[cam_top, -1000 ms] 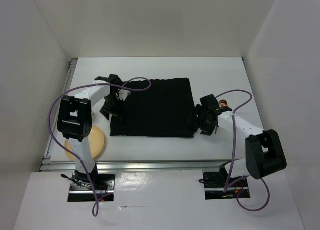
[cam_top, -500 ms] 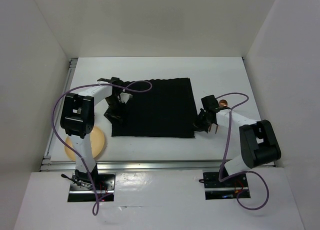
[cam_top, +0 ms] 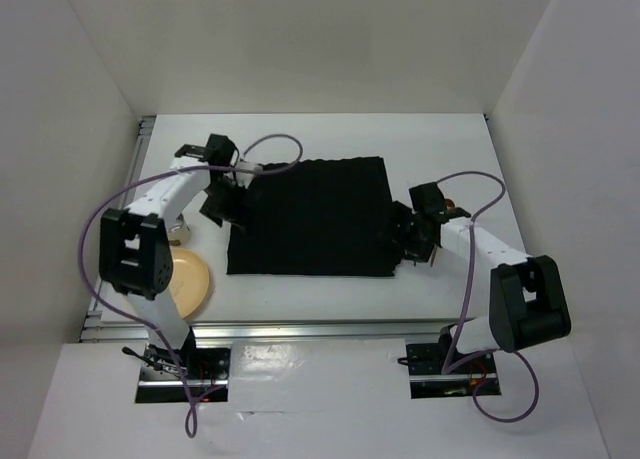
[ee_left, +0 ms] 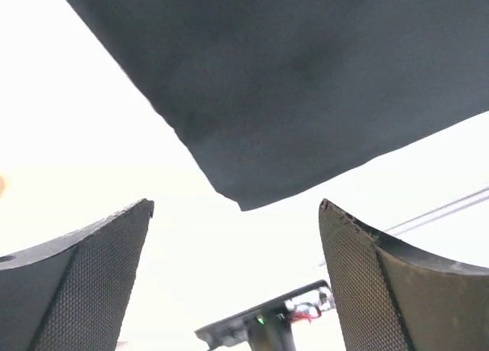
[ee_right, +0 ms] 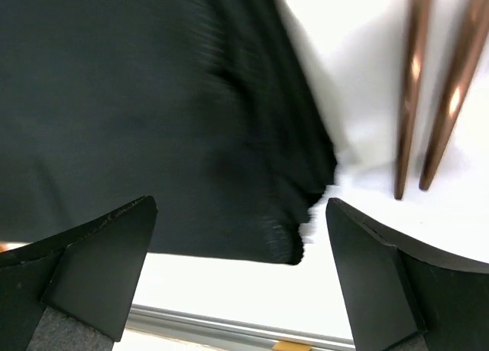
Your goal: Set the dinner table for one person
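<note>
The white bench [cam_top: 440,144] spans the whole scene, with a black mat [cam_top: 315,219] lying at its middle. The left jaws gape wide and empty over the mat's left edge. The right jaws, equally wide and empty, hover at its near-right corner beside two copper rods [ee_right: 428,91], possibly cutlery handles.

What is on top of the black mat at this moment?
No object shows on the black mat. The left gripper and right gripper, both open, cover small parts of its side edges, so those spots are hidden.
</note>
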